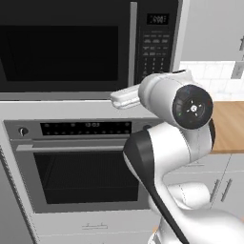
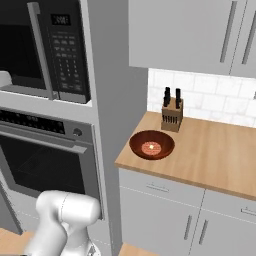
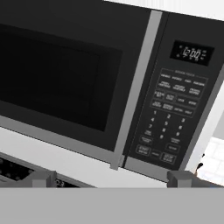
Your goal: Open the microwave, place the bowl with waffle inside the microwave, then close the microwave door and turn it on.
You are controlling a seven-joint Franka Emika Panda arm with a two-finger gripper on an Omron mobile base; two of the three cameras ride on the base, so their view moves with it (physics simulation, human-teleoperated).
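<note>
1. Straight ahead in your left base view, the microwave (image 1: pixel 90 45) sits built in above the wall oven (image 1: pixel 81 157). The microwave door (image 1: pixel 62 47) is shut, and its vertical silver handle (image 1: pixel 133 43) runs down just left of the keypad (image 1: pixel 155 45). The white arm (image 1: pixel 176 143) rises from the lower right with its hand reaching toward the lower edge of the microwave, below the handle. The tool's tips are hidden from you here behind the hand.

2. From your right base view, the bowl with waffle (image 2: pixel 151 144) rests on the wooden desk (image 2: pixel 210 155), well to the right of the tool and lower than the microwave (image 2: pixel 45 50). A pale round piece lies in the middle of the bowl. A knife block (image 2: pixel 172 115) stands just behind the bowl, against the tiled wall. Grey cupboards (image 2: pixel 185 35) hang above the desk. The microwave's handle (image 2: pixel 42 50) and keypad (image 2: pixel 67 50) show at the upper left, the door closed.

3. Looking along the hand, you see the tool (image 3: pixel 114 178) spread wide and holding nothing, its two dark tips at the bottom far apart. Just beyond and above them stands the closed microwave door (image 3: pixel 61 74). The handle's (image 3: pixel 136 87) lower end falls between the two tips, and the keypad (image 3: pixel 173 118) with its lit display (image 3: pixel 191 53) lies above the right tip.
</note>
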